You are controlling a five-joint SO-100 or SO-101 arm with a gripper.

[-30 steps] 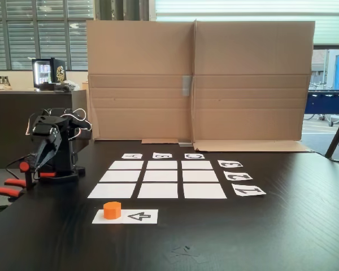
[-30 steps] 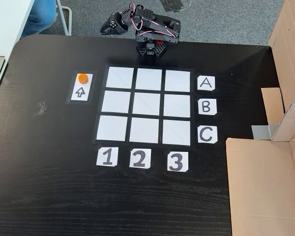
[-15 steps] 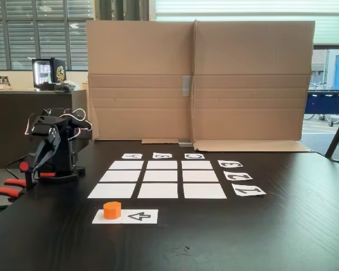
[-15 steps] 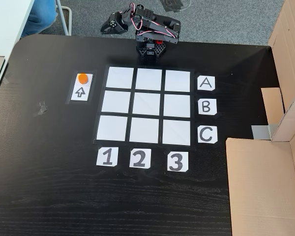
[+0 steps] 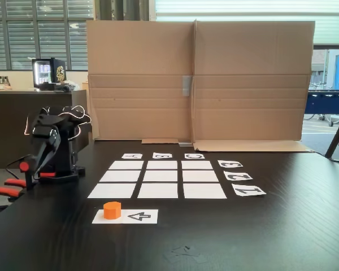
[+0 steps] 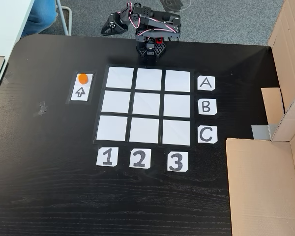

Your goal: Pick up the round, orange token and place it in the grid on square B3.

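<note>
The orange token (image 5: pixel 112 210) (image 6: pixel 82 78) sits on one end of a white strip with a black arrow (image 5: pixel 140 216) (image 6: pixel 80 92), just outside the grid (image 5: pixel 158 178) (image 6: pixel 146 105). Square B3 (image 5: pixel 162 165) (image 6: pixel 176 105) is a bare white cell in line with card B (image 6: pixel 206 106) and card 3 (image 6: pixel 176 162). The black arm stands folded at the table edge beyond the A row. Its gripper (image 5: pixel 36 162) (image 6: pixel 108 28) hangs off the table edge, pointing down, far from the token. The jaws look closed together with nothing in them.
A tall cardboard wall (image 5: pixel 198 79) (image 6: pixel 265 182) closes off the side of the table past card C. Red-orange clamp handles (image 5: pixel 5 191) stick out by the arm's base. A person's leg in blue (image 6: pixel 39 14) shows beyond the table corner.
The folded arm has barely moved. The token has not moved.
</note>
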